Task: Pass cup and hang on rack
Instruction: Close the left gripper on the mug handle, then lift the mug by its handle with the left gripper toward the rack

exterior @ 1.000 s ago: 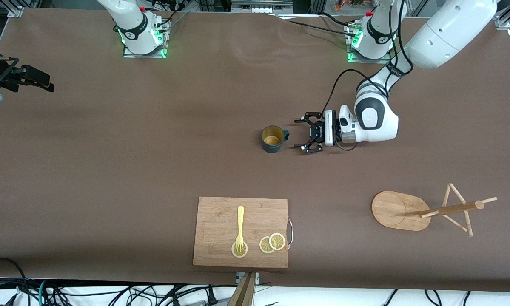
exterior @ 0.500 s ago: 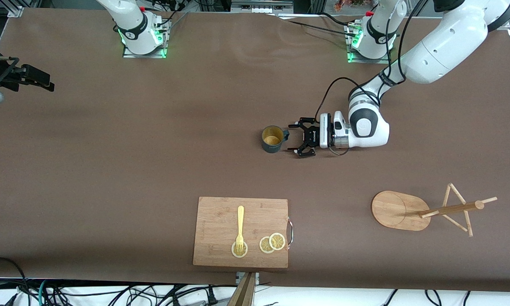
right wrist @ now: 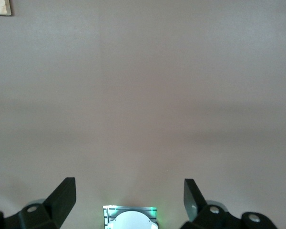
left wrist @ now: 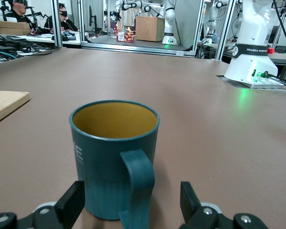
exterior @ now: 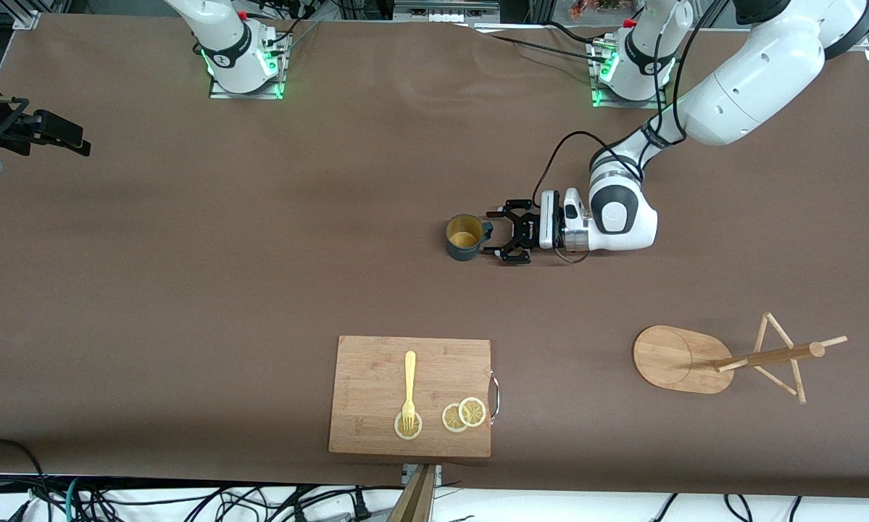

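The dark teal cup [exterior: 465,235] stands upright near the table's middle, its handle [exterior: 486,230] turned toward the left arm's end. My left gripper [exterior: 493,234] is low at the table and open, with one finger on each side of the handle and not touching it. In the left wrist view the cup [left wrist: 109,157] fills the middle and my left gripper [left wrist: 132,198] is spread around the handle [left wrist: 139,183]. The bamboo rack [exterior: 677,359] stands nearer to the front camera, toward the left arm's end. My right gripper [right wrist: 128,191] is open and empty above bare table; it shows at the front view's left edge.
A wooden cutting board [exterior: 376,362] with a yellow fork [exterior: 409,384] and lemon slices [exterior: 464,415] lies at the table's front edge. My black right gripper [exterior: 28,130] sticks in at the right arm's end. The right arm's base [right wrist: 130,217] shows below the right gripper.
My left gripper has moved toward the cup, from beside the handle to open around it. The cup and the rack have not moved.
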Robot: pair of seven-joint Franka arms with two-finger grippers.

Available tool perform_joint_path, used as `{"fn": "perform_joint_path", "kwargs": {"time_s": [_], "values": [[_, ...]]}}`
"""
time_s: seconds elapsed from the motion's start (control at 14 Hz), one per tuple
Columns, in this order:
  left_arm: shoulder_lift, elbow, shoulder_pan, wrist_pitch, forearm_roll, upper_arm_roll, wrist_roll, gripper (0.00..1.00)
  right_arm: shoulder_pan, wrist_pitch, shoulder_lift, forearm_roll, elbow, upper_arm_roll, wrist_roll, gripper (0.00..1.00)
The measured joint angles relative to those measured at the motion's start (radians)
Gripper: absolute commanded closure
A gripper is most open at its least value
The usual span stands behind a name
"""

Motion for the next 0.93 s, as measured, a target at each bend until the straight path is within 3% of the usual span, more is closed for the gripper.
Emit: {"fn": "perform_joint_path", "kwargs": {"time_s": [0.29,0.57,0.93], "values": [[0.000,0.010,-0.003,0.000,0.000,0.000,0.011,0.34,0.000,0.000,0.000,0.002,0.000,-0.003,0.000,0.00],[0.008,0.030,-0.009,0.000,0.000,0.000,0.013,0.41,0.000,-0.001,0.000,0.003,0.000,-0.003,0.000,0.00],[0.024,0.048,-0.019,0.000,0.000,0.000,0.013,0.61,0.003,-0.025,-0.002,0.004,0.001,-0.004,0.000,0.00]]}}
